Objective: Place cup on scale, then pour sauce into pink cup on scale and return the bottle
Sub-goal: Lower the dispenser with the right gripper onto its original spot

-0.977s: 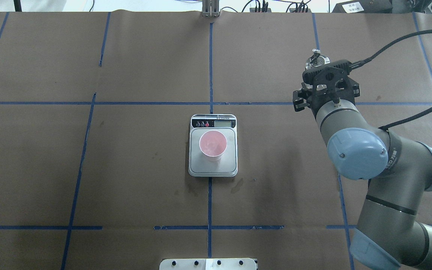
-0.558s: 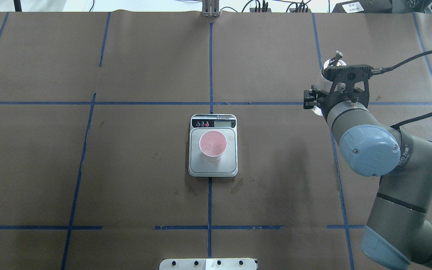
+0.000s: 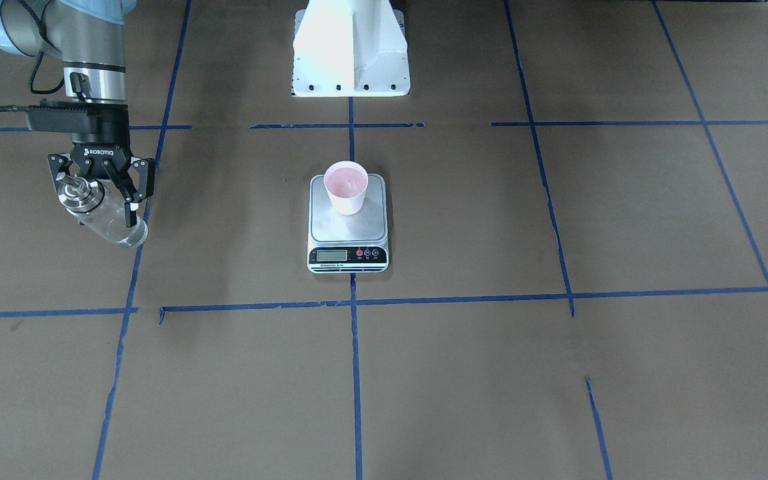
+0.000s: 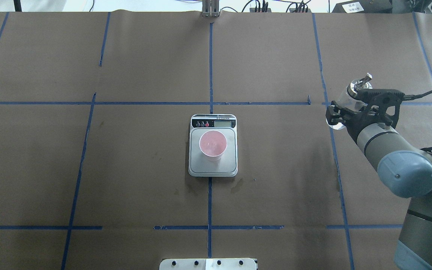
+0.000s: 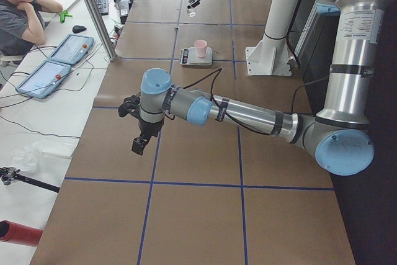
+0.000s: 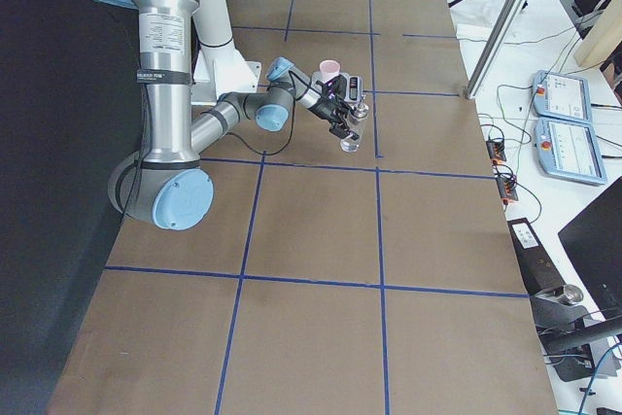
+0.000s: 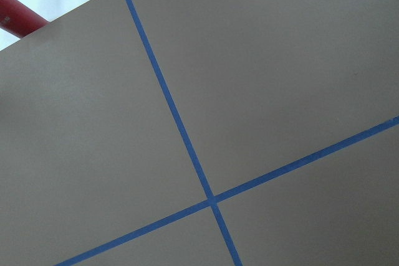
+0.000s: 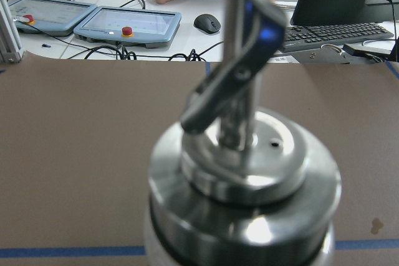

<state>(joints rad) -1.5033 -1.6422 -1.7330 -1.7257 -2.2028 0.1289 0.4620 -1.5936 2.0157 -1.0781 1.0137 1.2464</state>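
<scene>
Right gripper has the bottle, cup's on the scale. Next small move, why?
Probably lower the bottle to the table, away from the scale: the right gripper holds it far to the side, and has been moving it down and away from the cup on the platform.

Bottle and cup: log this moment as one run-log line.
right gripper: shut on bottle | cup: upright on scale | left gripper: open, empty

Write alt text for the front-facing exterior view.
The right gripper, at the view's left, is shut on the clear bottle, well apart from the pink cup that stands upright on the scale near the middle of the brown table, which is marked with blue tape lines.
</scene>
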